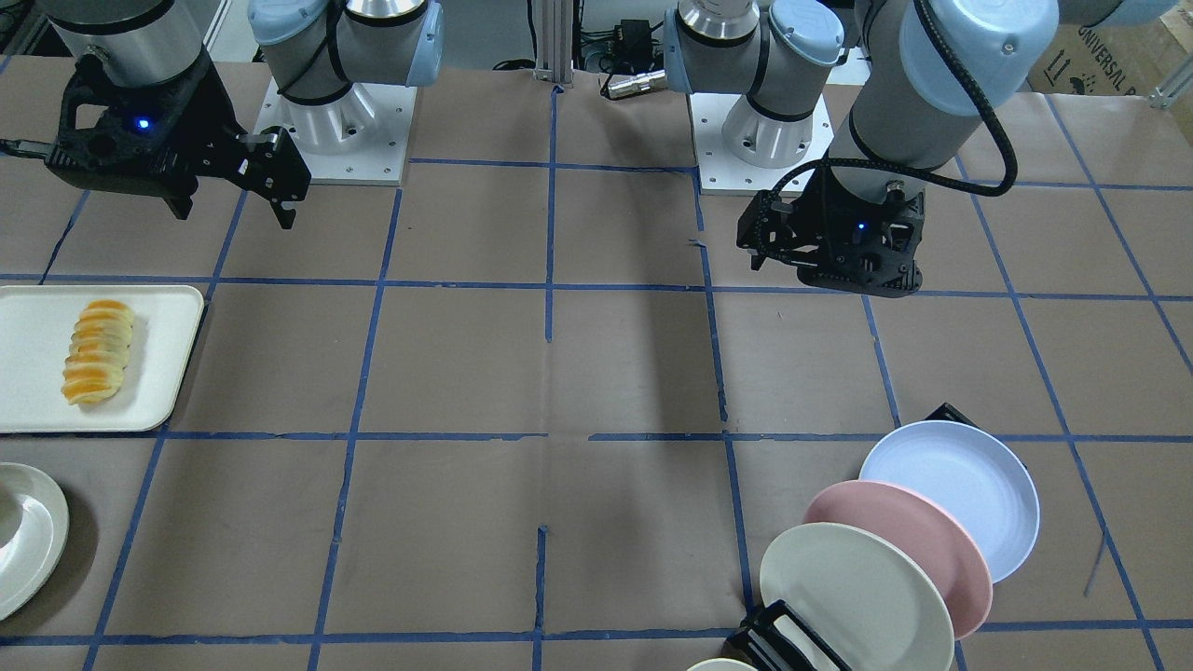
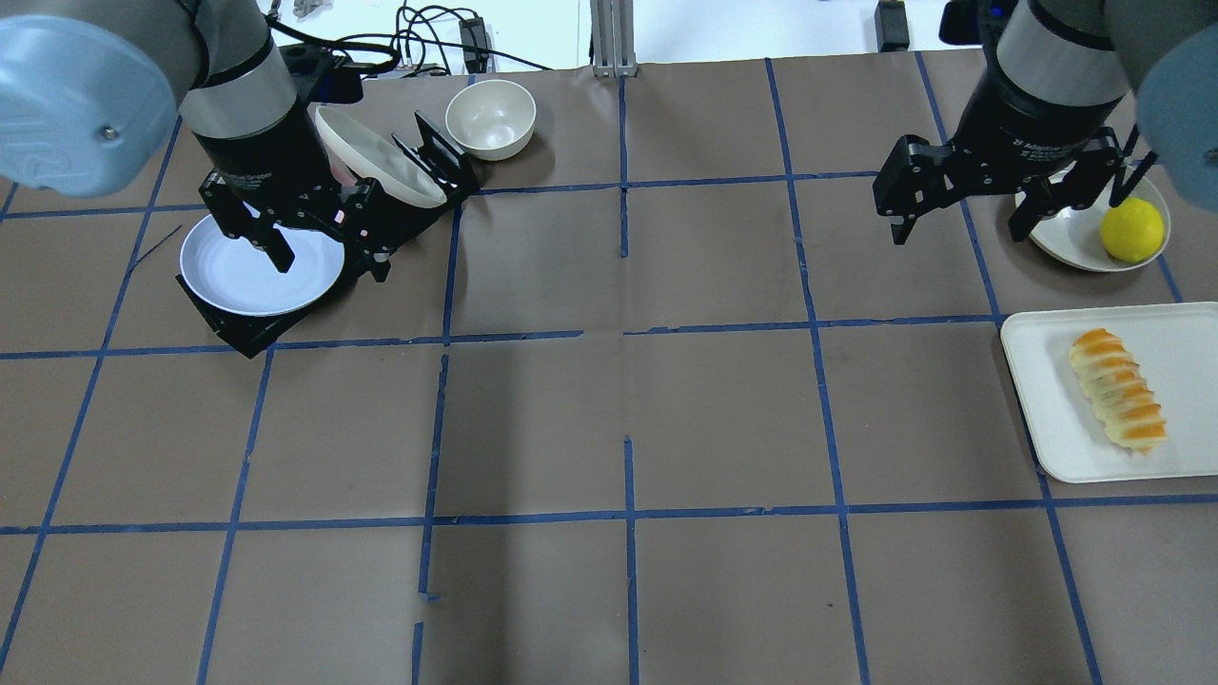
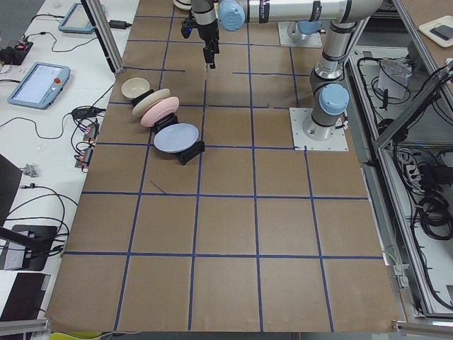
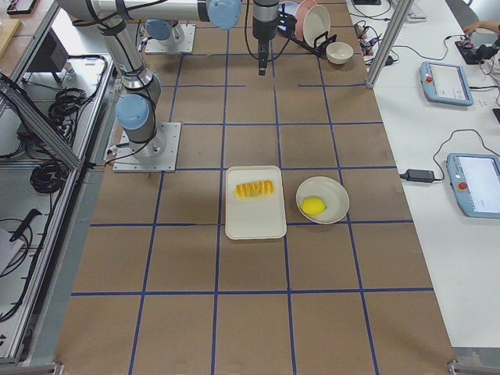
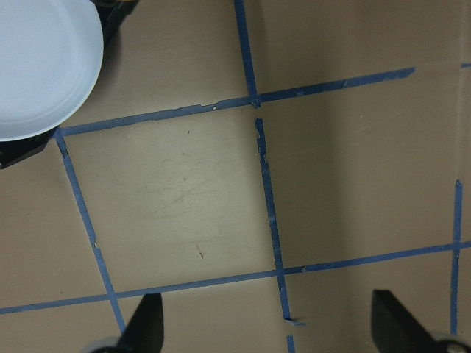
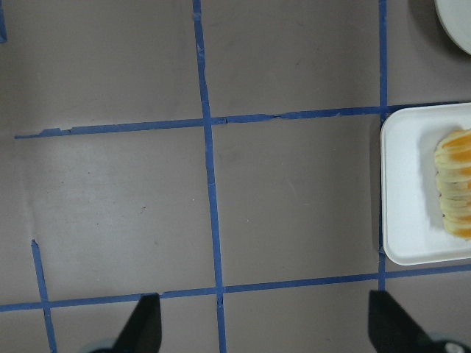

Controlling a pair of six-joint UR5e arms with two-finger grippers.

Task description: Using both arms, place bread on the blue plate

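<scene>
The bread (image 2: pixel 1118 401) lies on a white tray (image 2: pixel 1042 419) at the right side; it also shows in the front view (image 1: pixel 98 349) and at the right edge of the right wrist view (image 6: pixel 456 191). The blue plate (image 2: pixel 252 271) leans in a black rack at the far left, seen too in the front view (image 1: pixel 960 489) and the left wrist view (image 5: pixel 37 66). My left gripper (image 2: pixel 328 262) hangs open and empty above the table beside the plate. My right gripper (image 2: pixel 961 228) hangs open and empty, well above the table, left of the tray.
A pink plate (image 1: pixel 904 540) and a cream plate (image 1: pixel 853 596) stand in the same rack behind the blue one. A cream bowl (image 2: pixel 490 116) sits beyond the rack. A lemon (image 2: pixel 1132 230) lies in a bowl beyond the tray.
</scene>
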